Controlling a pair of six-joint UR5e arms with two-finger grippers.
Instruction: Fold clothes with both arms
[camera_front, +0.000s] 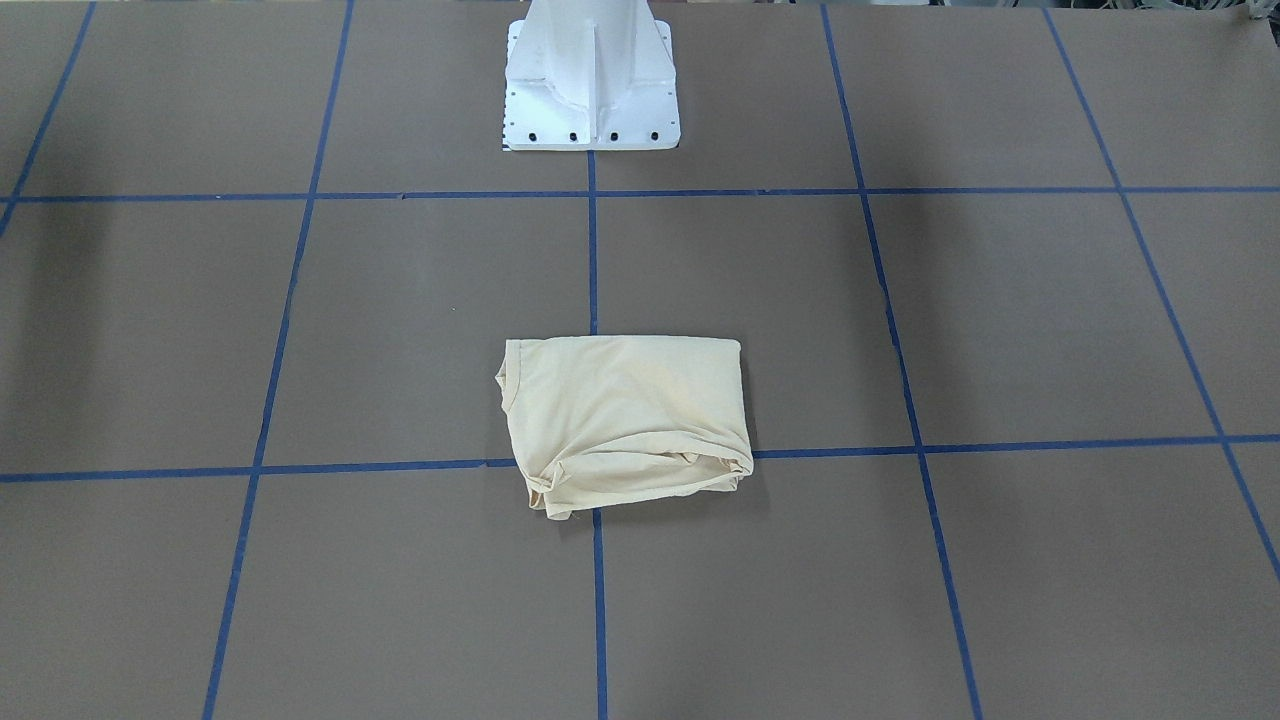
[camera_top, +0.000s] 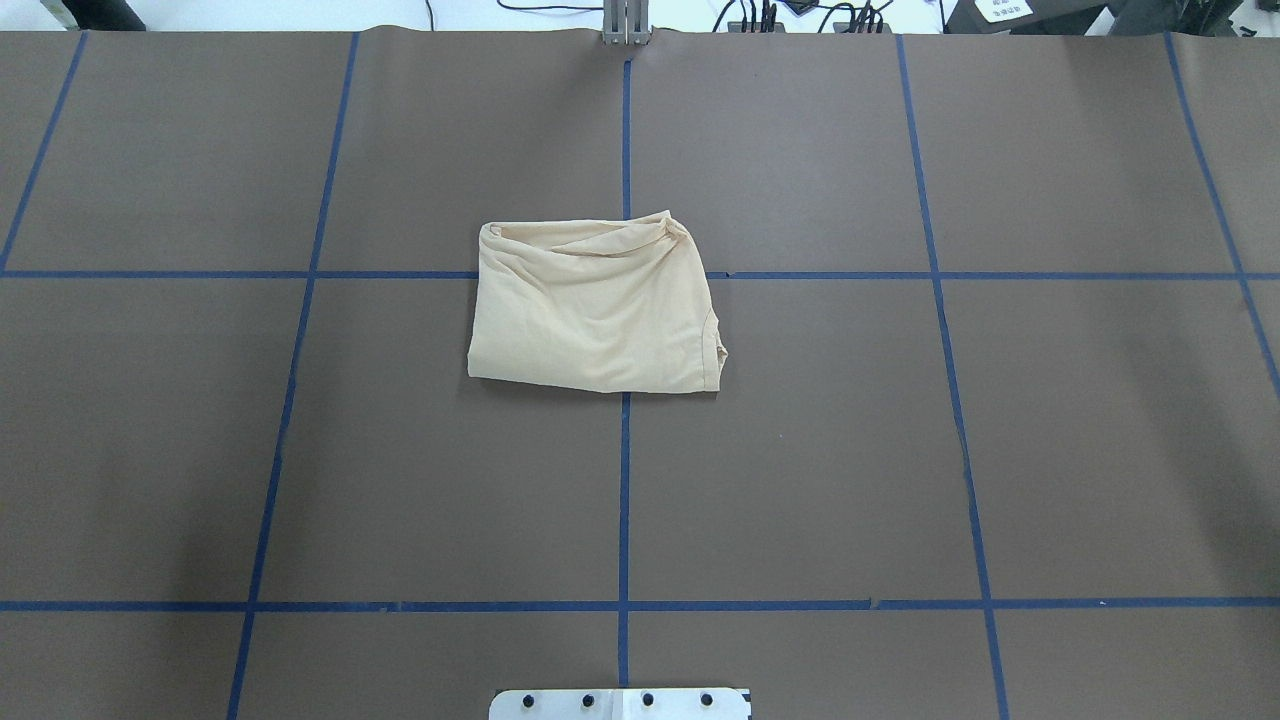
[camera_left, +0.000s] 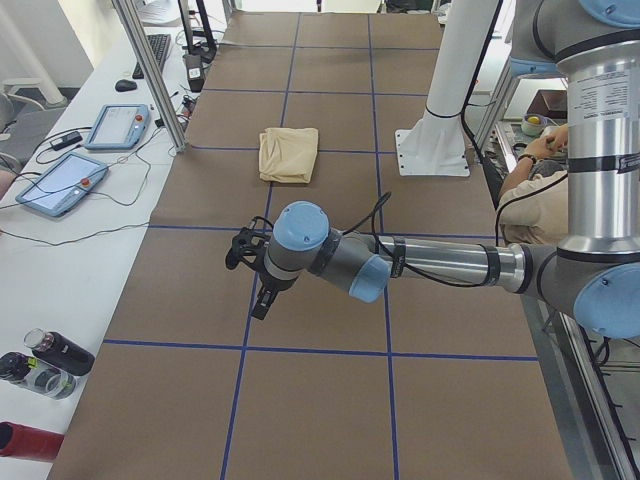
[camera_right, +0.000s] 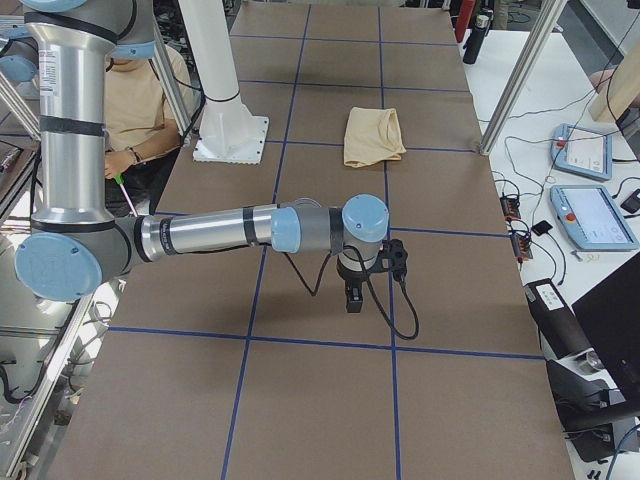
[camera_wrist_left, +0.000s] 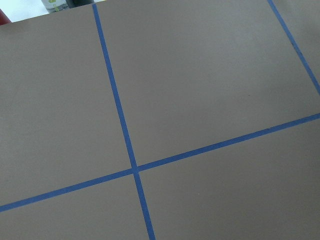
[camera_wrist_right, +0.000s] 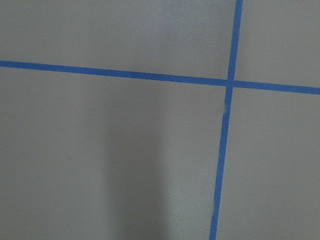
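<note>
The clothes, one pale cream-yellow shirt (camera_top: 595, 310), lie folded into a compact rectangle at the middle of the brown table (camera_top: 300, 450), bunched along the far edge; no print shows. The same folded shirt (camera_front: 625, 420) straddles the blue tape cross. Neither arm reaches into the overhead or front view. My left arm's gripper (camera_left: 262, 290) hangs high over the table, well away from the shirt (camera_left: 288, 153). My right arm's gripper (camera_right: 353, 295) also hangs apart from the shirt (camera_right: 372, 137). I cannot tell whether either is open or shut. Both wrist views show only bare table and tape, save for bottles at the edge of the left one.
The white pedestal (camera_front: 590, 90) stands at the robot's side of the table. A seated person (camera_left: 530, 170) is behind the pedestal. Teach pendants (camera_left: 60, 180) and bottles (camera_left: 50, 360) lie on the white side bench. Metal posts (camera_right: 520, 75) rise at the table's edge.
</note>
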